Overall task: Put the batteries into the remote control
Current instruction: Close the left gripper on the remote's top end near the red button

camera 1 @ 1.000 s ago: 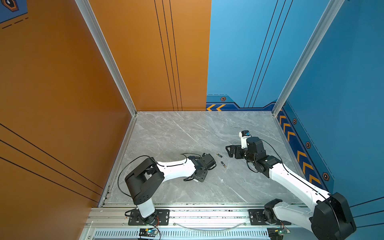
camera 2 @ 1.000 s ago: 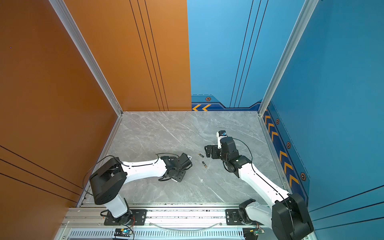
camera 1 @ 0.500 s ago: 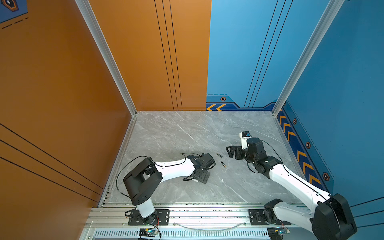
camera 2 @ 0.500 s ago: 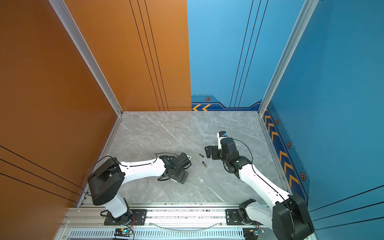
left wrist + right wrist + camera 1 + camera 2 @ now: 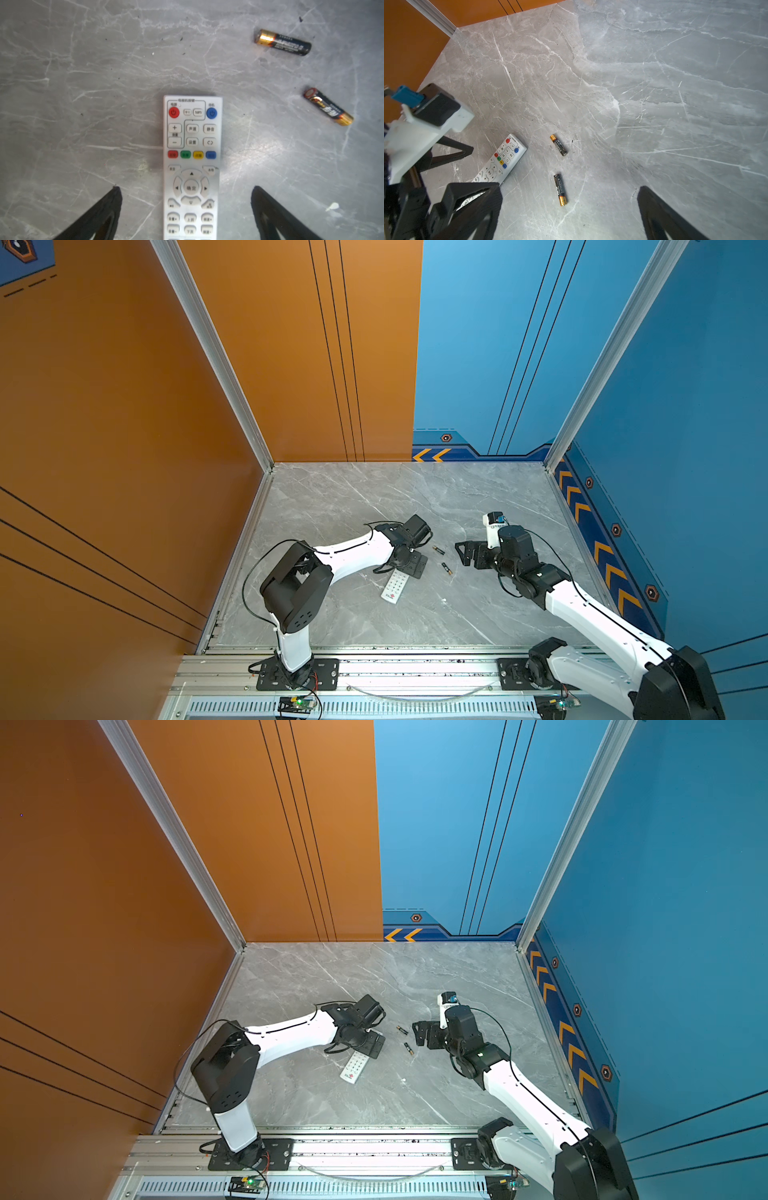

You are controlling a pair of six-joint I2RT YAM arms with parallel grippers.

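1. Remote control [image 5: 395, 587]: face up on the worktop [image 5: 374, 497], around its middle, slanted, red-logo end toward the front edge.
2. Left gripper [image 5: 186, 188]: over the remote's far half, jaws wide, one on each side, clear of its sides.
3. Nearer battery [image 5: 446, 568] and farther battery [image 5: 438, 550]: loose on the worktop just beyond, apart from each other and from the remote.
4. Right gripper [image 5: 462, 555]: beside them toward the right edge, jaws wide, holding nothing.

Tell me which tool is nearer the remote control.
Left. The left tool hangs over the remote control, jaws open either side of it, not touching. The right tool, also open, sits apart from it, beyond the batteries.
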